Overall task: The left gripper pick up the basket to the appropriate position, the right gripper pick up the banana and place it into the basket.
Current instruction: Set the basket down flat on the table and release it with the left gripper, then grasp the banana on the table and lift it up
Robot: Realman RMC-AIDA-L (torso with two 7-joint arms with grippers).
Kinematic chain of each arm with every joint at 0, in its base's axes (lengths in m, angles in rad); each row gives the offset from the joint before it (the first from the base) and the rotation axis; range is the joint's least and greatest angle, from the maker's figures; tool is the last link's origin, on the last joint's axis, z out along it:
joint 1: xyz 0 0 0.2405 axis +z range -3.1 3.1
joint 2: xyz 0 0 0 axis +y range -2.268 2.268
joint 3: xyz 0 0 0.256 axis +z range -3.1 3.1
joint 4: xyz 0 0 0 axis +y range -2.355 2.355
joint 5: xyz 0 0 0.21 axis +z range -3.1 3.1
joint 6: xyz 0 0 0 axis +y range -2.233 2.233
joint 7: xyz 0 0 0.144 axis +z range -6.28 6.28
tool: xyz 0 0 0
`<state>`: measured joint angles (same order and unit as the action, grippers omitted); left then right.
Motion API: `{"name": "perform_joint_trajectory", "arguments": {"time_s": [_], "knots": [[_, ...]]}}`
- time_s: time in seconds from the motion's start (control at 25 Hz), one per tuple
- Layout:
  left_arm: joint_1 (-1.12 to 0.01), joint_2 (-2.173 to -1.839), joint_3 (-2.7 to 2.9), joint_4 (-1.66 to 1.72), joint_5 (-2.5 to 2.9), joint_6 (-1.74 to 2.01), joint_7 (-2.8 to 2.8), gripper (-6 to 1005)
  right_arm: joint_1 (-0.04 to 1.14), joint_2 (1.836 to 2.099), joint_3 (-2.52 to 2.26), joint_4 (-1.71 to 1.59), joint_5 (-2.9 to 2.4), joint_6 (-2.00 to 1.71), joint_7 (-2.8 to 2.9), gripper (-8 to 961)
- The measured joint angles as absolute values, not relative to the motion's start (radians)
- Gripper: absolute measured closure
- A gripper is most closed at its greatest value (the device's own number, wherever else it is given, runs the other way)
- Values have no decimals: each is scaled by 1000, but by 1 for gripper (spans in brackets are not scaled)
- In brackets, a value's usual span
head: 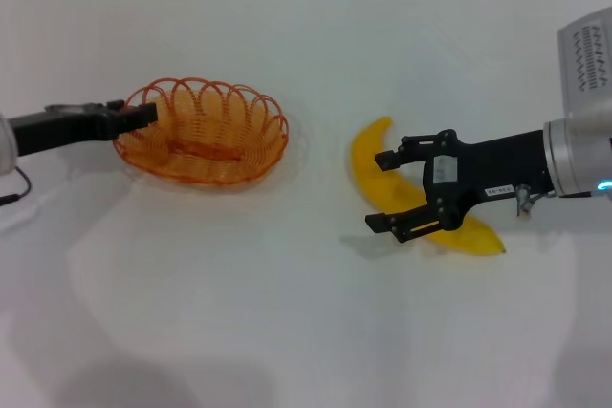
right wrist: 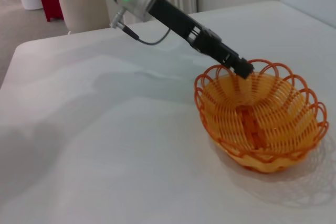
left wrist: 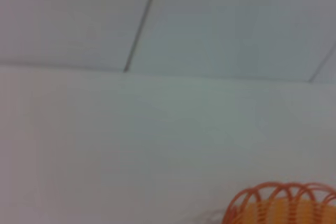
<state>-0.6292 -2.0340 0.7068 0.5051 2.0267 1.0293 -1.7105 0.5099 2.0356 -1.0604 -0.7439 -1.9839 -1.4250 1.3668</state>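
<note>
The scene is evenly and brightly lit from above. Soft grey shadows are cast on the table (head: 287,332) near the lower edge of the head view and beneath the basket (right wrist: 260,116) in the right wrist view. The left wrist view is blurred throughout. No harsh glare is noted.

An orange wire basket (right wrist: 260,124) with a looped rim sits on the white table (right wrist: 105,145). The left gripper (right wrist: 242,68), on a black forearm with a green-lit silver wrist, is releasing the basket's rim. White planters (right wrist: 79,1) stand beyond the table.
</note>
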Motion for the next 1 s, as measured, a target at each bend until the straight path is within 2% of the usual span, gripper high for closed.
{"name": "perform_joint_trajectory", "arguments": {"time_s": [0.24, 0.72, 1.0], "knots": [[-552, -2034, 707, 656, 1947, 1191, -1631, 360, 508, 2036, -1058, -744, -1977, -1406, 1367, 58], [-368, -2030, 700, 676, 1850, 1312, -1108, 380, 514, 2045, -1079, -776, -1974, -1274, 1449, 59], [-354, -2029, 695, 622, 1846, 1335, -1052, 383, 463, 2045, -1223, -977, -2053, -1270, 1685, 60]]}}
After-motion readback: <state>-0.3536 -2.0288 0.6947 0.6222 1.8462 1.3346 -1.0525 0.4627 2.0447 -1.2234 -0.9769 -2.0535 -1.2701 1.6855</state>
